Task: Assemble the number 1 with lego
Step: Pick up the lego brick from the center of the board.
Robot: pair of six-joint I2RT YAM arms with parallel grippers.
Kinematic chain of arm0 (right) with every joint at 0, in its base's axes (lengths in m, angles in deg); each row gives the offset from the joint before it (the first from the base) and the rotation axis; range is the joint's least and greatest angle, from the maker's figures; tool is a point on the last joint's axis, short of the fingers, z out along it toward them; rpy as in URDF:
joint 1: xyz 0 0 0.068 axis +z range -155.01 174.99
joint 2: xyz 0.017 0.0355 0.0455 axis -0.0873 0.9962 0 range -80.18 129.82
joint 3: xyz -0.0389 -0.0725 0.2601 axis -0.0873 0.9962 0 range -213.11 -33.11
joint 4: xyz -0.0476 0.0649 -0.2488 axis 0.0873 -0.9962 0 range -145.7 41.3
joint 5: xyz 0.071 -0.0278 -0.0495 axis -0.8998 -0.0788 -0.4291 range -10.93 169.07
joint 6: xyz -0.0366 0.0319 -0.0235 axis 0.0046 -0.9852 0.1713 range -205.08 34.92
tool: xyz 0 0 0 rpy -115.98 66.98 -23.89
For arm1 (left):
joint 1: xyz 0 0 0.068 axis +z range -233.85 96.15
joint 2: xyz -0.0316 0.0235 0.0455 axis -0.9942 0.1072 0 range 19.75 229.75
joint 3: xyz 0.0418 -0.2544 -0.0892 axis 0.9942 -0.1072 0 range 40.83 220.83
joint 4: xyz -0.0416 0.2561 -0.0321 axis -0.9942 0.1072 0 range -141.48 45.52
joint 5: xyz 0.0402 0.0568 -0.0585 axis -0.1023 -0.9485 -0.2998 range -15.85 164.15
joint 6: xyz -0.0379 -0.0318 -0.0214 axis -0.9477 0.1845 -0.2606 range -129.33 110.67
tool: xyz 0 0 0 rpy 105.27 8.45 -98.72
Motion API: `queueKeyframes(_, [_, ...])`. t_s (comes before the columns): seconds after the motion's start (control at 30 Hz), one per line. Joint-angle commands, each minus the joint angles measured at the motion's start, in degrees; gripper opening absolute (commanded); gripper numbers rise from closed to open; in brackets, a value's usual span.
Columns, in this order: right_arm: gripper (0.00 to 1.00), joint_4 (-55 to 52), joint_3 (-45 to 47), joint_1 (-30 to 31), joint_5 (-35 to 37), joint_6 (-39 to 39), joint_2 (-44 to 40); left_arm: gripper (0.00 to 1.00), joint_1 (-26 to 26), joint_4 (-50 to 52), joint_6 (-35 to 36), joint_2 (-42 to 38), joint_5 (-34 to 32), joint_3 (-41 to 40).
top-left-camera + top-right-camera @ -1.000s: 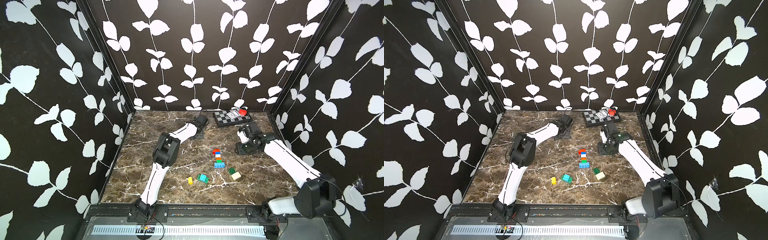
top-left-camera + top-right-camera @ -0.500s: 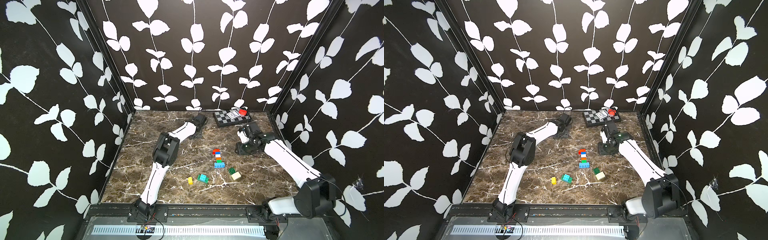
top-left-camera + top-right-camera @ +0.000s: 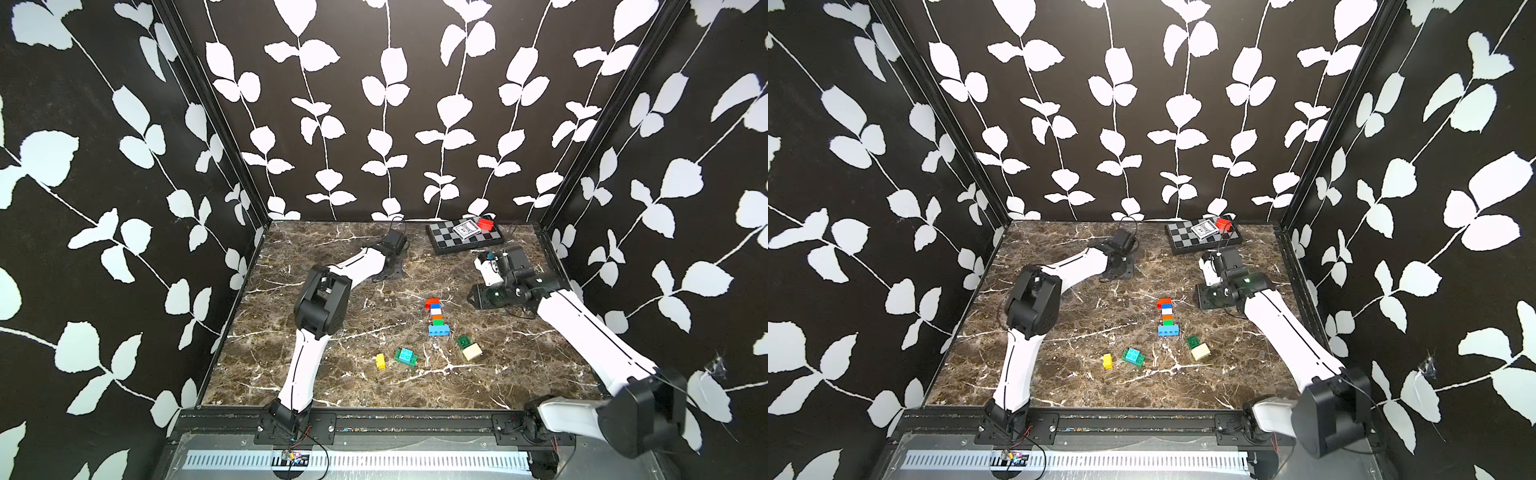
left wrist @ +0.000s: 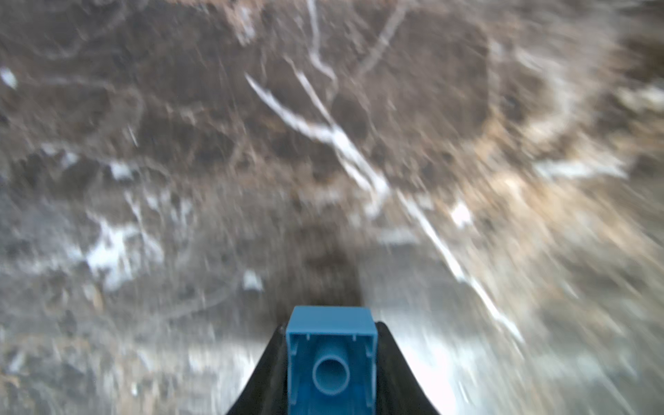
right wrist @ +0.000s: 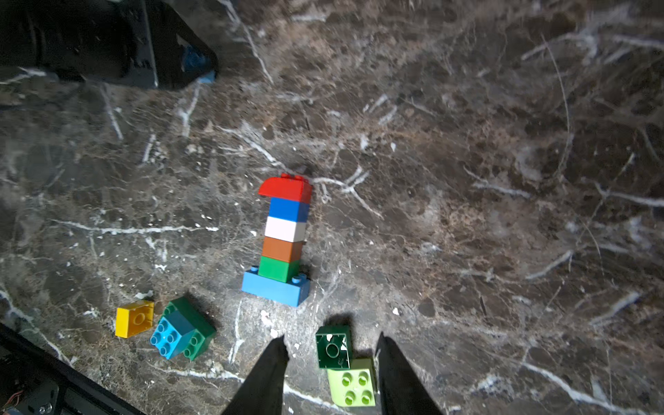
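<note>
six-brick lego stack [image 5: 285,230], 1-shaped; illegible print on small box [image 3: 466,229]

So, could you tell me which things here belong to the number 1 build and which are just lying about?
Job: stacked bricks shaped like a 1; blue brick; yellow brick; green-and-blue pair; dark green brick; pale brick.
Lying about: chessboard; card pack; red thing on the board.

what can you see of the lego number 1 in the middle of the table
The lego 1 is six plastic bricks pressed together: light blue oblong base, then green, orange, white, blue, and a curved red cap overhanging one side. It lies flat on the marble table, with nothing else touching it.
</note>
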Motion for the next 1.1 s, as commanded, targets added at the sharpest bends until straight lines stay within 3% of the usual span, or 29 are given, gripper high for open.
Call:
queueKeyframes(0.0, [0.44, 14.07, 5.59, 0.17, -5.53, 5.37, -5.39, 0.23, 0.41, -9.71, -0.06, -13.69, 13.54, -7.6])
queueKeyframes(0.23, [0.48, 28.9, 9.15, 0.95, -17.12, 12.12, -6.46, 0.21, 0.59, -30.38, -12.99, -30.84, 38.31, -26.3])
queueKeyframes(0.5, [0.58, 39.35, 10.59, 4.19, -25.64, 18.2, -6.42, 0.16, 0.58, -47.0, -28.58, -35.64, 55.57, -32.7])
queueKeyframes(0.67, [0.62, 41.89, 9.02, 5.82, -28.41, 19.2, -5.55, 0.15, 0.59, -57.32, -36.18, -36.26, 61.47, -34.04])
queueKeyframes(1.07, [0.62, 45.88, 8.21, 7.47, -23.82, 24.8, -7.53, 0.15, 0.58, -67.01, -47.59, -34.99, 66.68, -33.13])
